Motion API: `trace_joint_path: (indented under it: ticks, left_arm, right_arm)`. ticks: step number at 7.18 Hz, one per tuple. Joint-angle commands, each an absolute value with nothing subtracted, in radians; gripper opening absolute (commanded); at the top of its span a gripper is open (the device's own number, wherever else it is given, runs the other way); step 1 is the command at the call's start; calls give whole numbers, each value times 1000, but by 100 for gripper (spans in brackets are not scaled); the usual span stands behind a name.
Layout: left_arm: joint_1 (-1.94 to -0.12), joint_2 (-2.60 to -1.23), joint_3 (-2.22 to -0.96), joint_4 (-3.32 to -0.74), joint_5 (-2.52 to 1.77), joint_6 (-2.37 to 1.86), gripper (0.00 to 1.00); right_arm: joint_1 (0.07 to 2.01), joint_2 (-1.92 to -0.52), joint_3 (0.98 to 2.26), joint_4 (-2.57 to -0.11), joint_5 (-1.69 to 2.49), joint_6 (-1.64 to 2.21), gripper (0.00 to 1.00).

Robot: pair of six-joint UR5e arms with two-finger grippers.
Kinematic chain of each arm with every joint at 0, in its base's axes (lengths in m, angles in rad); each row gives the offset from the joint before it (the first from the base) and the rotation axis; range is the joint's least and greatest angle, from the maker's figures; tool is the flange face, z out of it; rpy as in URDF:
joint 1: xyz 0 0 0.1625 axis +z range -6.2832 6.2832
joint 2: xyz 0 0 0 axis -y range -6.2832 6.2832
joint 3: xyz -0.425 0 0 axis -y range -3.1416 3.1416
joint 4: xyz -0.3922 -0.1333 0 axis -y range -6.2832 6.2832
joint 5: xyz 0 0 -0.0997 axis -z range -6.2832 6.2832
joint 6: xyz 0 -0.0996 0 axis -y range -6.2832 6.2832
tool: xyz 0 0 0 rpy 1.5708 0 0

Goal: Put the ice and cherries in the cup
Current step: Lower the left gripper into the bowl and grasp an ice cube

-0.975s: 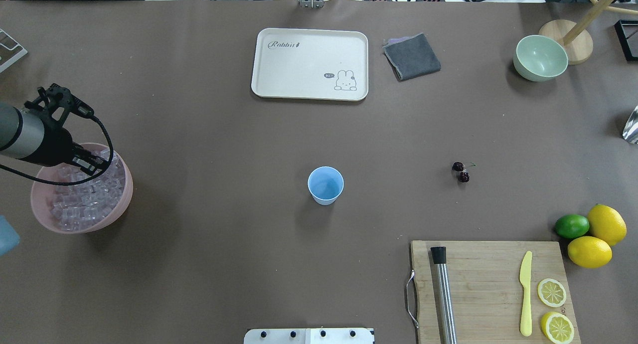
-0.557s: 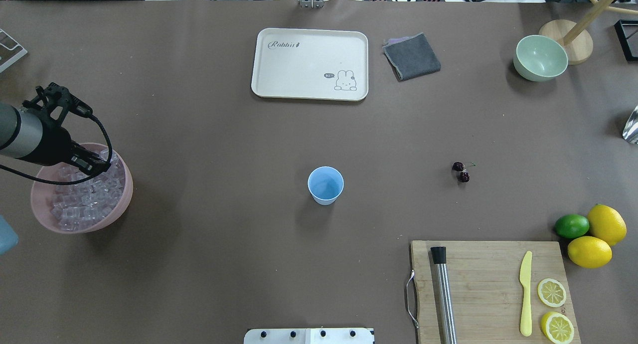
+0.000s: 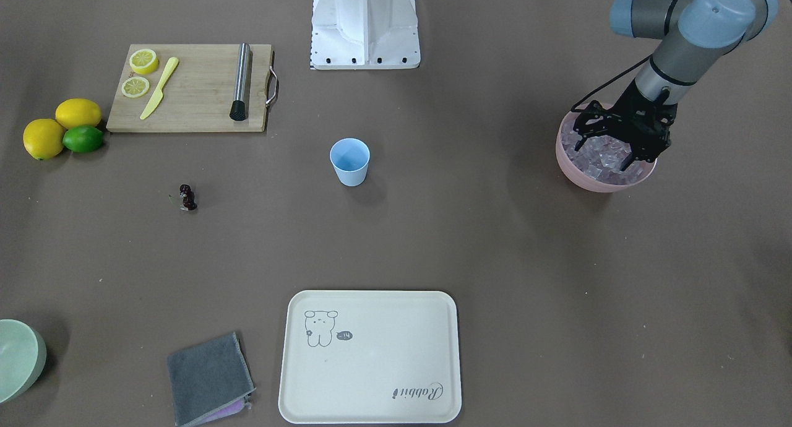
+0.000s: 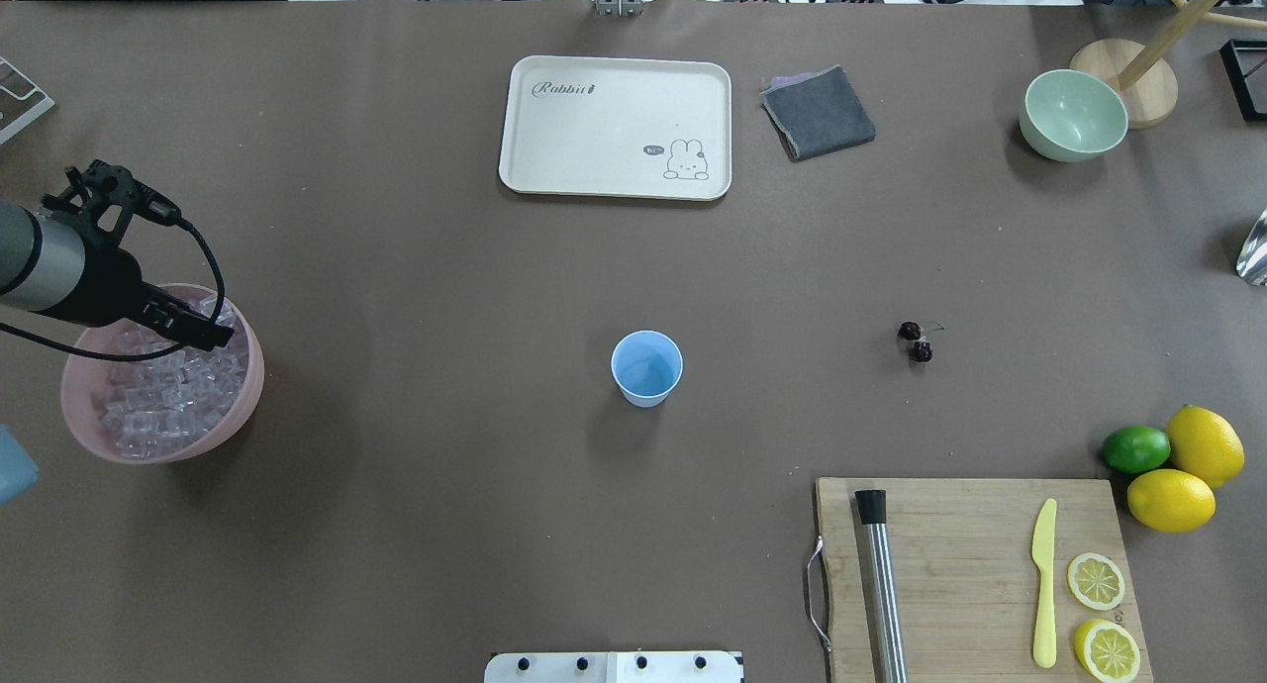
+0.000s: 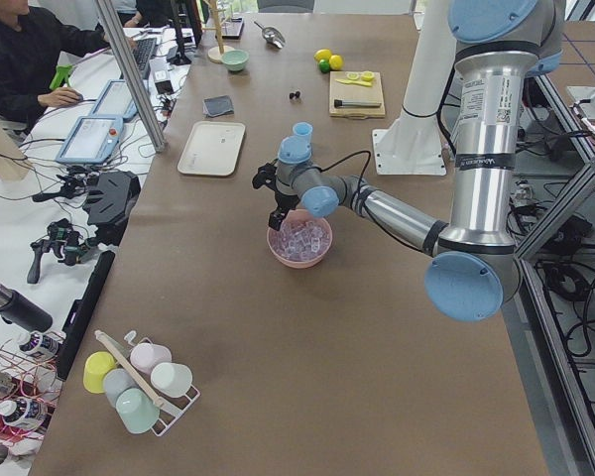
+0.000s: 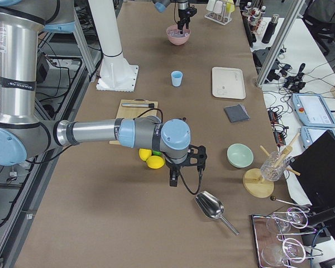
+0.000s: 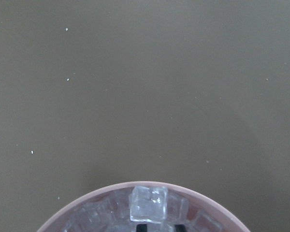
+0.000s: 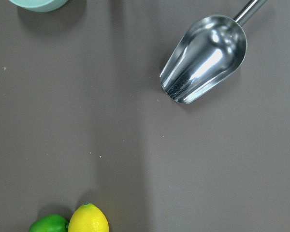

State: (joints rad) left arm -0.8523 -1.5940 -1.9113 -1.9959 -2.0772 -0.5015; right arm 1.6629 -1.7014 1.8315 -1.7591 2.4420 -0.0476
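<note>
Across the brown surface (image 4: 416, 525) the task is at its first step, picking ice. The left arm (image 3: 680, 49) reaches down into the pink bowl (image 3: 601, 183) at the surface's left end. The light blue cup (image 4: 646, 368) stands upright mid-surface, well apart from the bowl and seemingly with nothing in it. The left claw (image 3: 605, 153) is released, jaws spread with the tips just above the ice (image 4: 158, 406). Whether the right claw (image 6: 185, 170) is released or clenched I cannot tell. The cherries (image 4: 916, 341) lie untouched to the cup's right. Next, the jaws likely need to close on one cube, lift and carry it over the cup. Since a second ago the left wrist has risen slightly and the claw has opened over the ice; the cup and cherries are unmoved.
</note>
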Motion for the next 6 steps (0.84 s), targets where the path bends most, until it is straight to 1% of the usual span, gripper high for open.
trace_joint_path:
  ticks: [1, 2, 6]
  left_arm:
    - [-851, -1600, -1901, -1996, -2077, -514, 91]
    - [-850, -1604, -1896, -1996, -2077, -505, 90]
    - [-850, -1631, -1864, -1996, -2077, -499, 89]
  right_arm:
    - [1663, -1697, 1832, -1758, 2442, -48, 100]
    - [1663, -1698, 1832, -1758, 2442, -48, 100]
    - [1661, -1698, 1830, -1758, 2442, -48, 100]
